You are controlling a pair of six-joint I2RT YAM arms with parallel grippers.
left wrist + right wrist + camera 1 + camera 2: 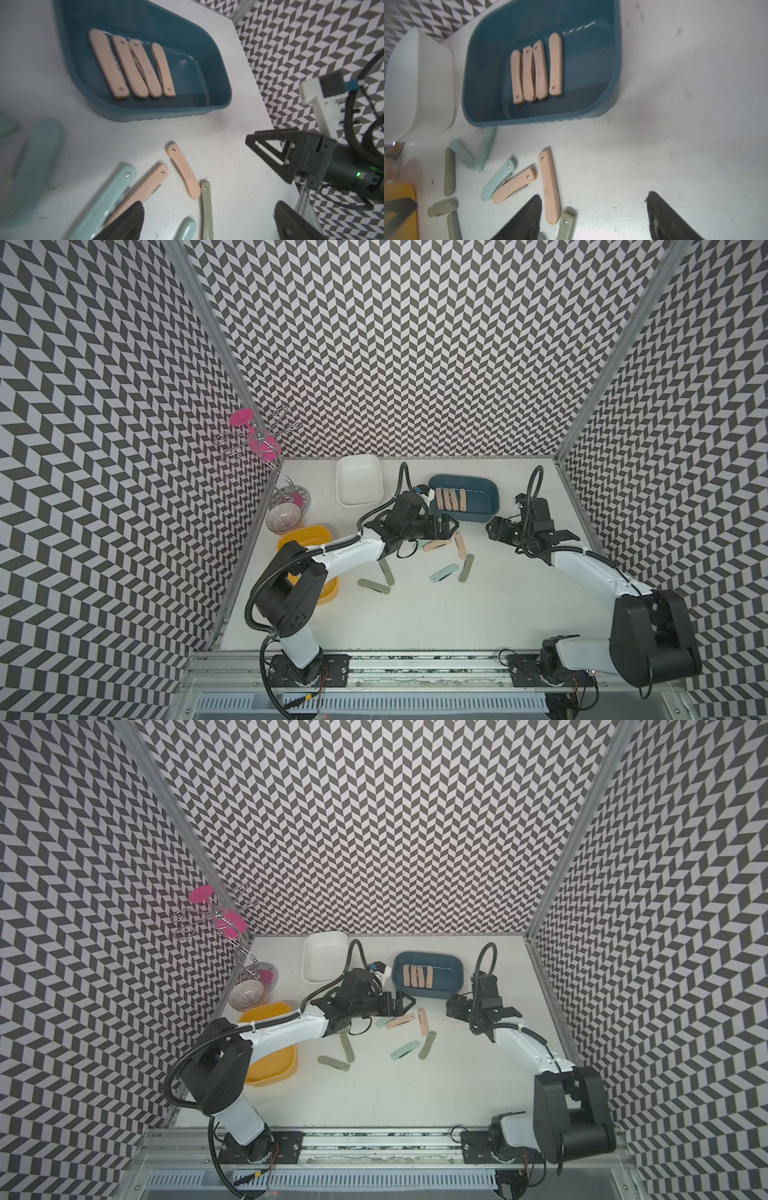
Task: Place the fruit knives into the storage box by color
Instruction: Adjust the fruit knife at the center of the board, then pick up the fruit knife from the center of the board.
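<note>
We see a white table (498, 614) with three boxes. The blue box (482, 499) stands at the far edge. The yellow box (305, 536) sits well off on its left-arm side, nearer the arm bases, and the white box (359, 472) is near the blue box on that same side.

The left claw (445, 527) hovers just in front of the blue box, jaws spread wide, gripping nothing, with one fingertip (133, 218) above a pink knife (143, 190). The right claw (593, 195), at the box's other end, gapes empty too.

Four pink knives (450, 498) lie side by side inside the blue box. In front of it, loose on the table, lie a second pink knife (460, 544), mint knives (442, 573) and olive knives (466, 568).
</note>
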